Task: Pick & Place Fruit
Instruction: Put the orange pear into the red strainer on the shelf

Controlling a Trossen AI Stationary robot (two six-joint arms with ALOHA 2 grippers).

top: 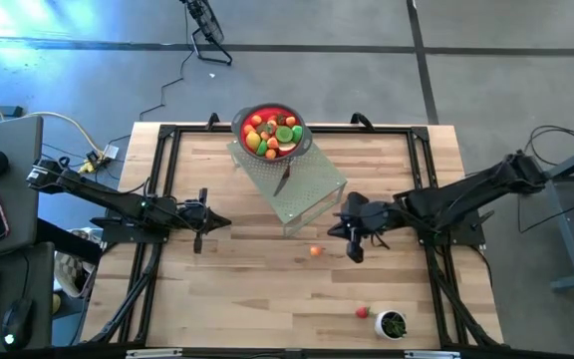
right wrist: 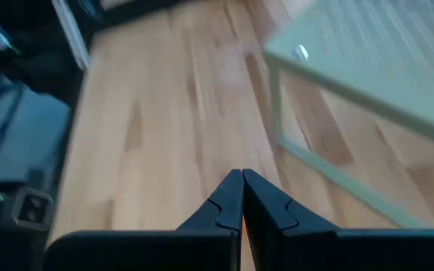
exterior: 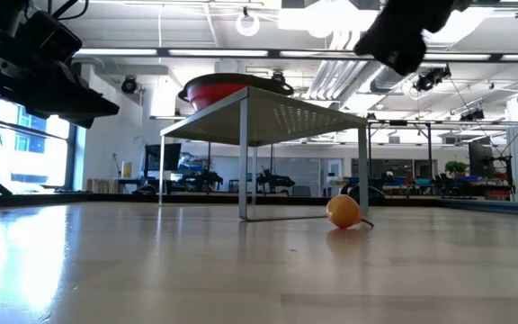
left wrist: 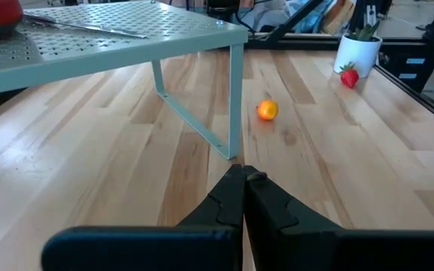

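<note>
From above, a red bowl heaped with fruit sits at the far end of a pale green perforated stand in the middle of the wooden table. A silver knife lies on the stand just in front of the bowl. Two fruit pieces lie loose on the table — an orange just off the stand's near corner, and a strawberry beside a small white cup of greenery near the front right edge. The left gripper hovers left of the stand, fingers pressed together and holding nothing. The right gripper hovers by the stand's near right corner, close to the orange, also pressed together and empty.

From table height, the stand rises on thin legs with the bowl on top; the orange rests on the table beside one leg. Dark arm parts hang at both upper corners.

The left wrist view shows that gripper closed, the stand's leg between it and the orange; the strawberry and cup lie farther off, and the knife on the stand.

The right wrist view shows its gripper closed over the table — the stand's corner is near, and a bit of the orange shows between the fingers.
</note>
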